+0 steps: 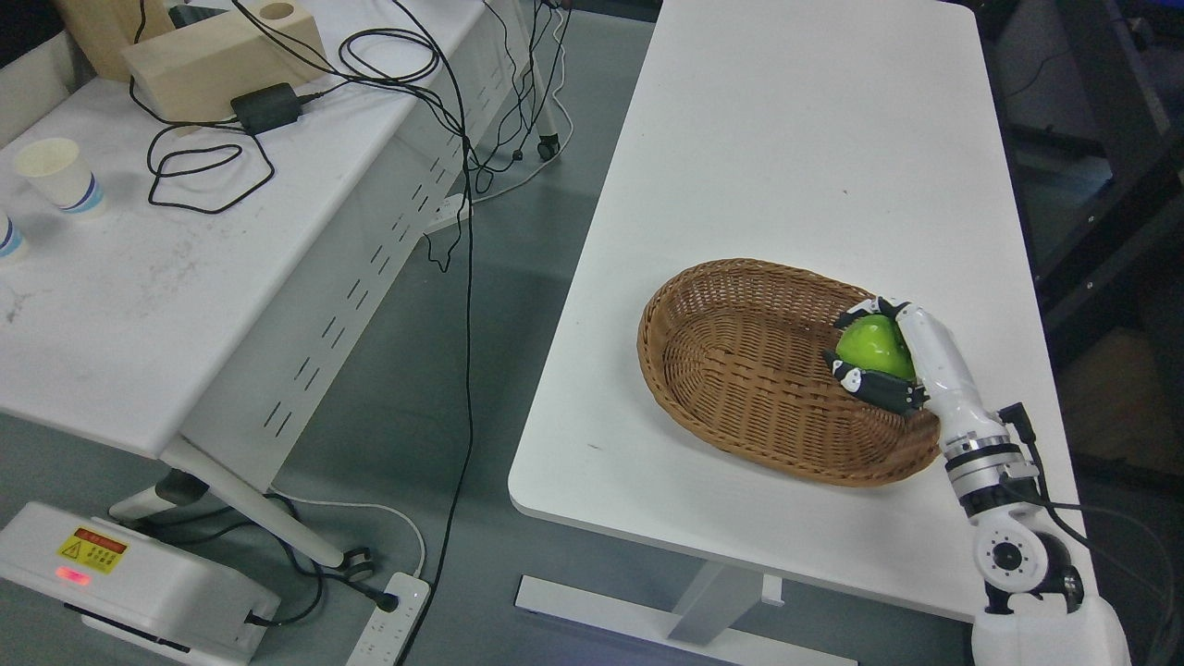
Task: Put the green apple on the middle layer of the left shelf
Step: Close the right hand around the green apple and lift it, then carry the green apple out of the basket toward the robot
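One hand (pixel 879 356), the right, has fingers curled around the apple (pixel 874 347) inside the basket (pixel 740 370) near the table's (pixel 786 139) right edge. Step: grasp. Next: lift clear, carry leftward to an unseen shelf.

A white table (pixel 795 166) carries an oval wicker basket (pixel 740 370) near its right front corner. To the left, across a strip of grey floor (pixel 518 305), stands a white desk (pixel 157 277). On it are a paper cup (pixel 57 176) near the left edge, a wooden block (pixel 217 60) with a round hole at the back, and a black adapter (pixel 266 107) just before the block, with black cables (pixel 208 171) looping around it. More cables hang off the desk's edge to the floor. Below lie a power strip (pixel 393 622) and a white box (pixel 139 583) with a yellow warning label.
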Tool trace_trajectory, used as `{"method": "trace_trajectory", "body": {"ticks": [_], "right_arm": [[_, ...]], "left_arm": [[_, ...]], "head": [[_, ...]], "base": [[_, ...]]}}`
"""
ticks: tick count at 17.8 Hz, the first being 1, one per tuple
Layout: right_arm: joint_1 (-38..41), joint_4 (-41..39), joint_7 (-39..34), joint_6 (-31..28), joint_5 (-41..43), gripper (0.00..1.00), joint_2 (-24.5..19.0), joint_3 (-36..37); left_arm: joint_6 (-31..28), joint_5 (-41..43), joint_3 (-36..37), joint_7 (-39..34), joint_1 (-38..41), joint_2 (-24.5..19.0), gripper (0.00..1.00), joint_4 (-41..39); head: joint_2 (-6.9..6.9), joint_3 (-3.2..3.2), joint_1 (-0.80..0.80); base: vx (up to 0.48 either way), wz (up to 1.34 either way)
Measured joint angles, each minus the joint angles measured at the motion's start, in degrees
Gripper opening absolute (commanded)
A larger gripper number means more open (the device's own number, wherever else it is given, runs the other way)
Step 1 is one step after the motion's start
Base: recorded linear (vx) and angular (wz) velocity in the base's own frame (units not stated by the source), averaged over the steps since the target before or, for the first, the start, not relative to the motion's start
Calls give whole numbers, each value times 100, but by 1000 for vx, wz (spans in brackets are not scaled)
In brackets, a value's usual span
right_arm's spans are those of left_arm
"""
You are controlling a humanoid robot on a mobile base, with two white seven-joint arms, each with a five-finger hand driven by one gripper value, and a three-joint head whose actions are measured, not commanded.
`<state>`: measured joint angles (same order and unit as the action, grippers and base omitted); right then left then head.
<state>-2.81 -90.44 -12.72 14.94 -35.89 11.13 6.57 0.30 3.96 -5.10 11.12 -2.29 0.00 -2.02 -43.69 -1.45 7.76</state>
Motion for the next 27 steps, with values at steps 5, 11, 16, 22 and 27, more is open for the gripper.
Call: {"method": "trace_trajectory", "body": {"ticks": [5, 11, 16, 22, 27], "right_arm": [[182, -135, -135, -56, 160, 0, -56, 148], [253, -226, -270, -102, 338, 0, -93, 264], [271, -281, -299, -121, 742, 0, -112, 428], [330, -335, -197, -43, 1030, 0, -201, 655], [513, -370, -164, 12, 1113, 0, -354, 803]], "left_arm": [[-2, 0, 0, 0, 0, 0, 100, 0], [-13, 0, 0, 0, -1, 0, 100, 0], [-19, 0, 0, 0, -1, 0, 100, 0], [-24, 0, 0, 0, 0, 0, 100, 0], [-35, 0, 0, 0, -1, 0, 100, 0]], "head": [[0, 0, 0], [0, 0, 0], [0, 0, 0], [0, 0, 0], [0, 0, 0]], "base": [[0, 0], [-34, -18], [-102, -7], [-112, -11], [-98, 41]]}}
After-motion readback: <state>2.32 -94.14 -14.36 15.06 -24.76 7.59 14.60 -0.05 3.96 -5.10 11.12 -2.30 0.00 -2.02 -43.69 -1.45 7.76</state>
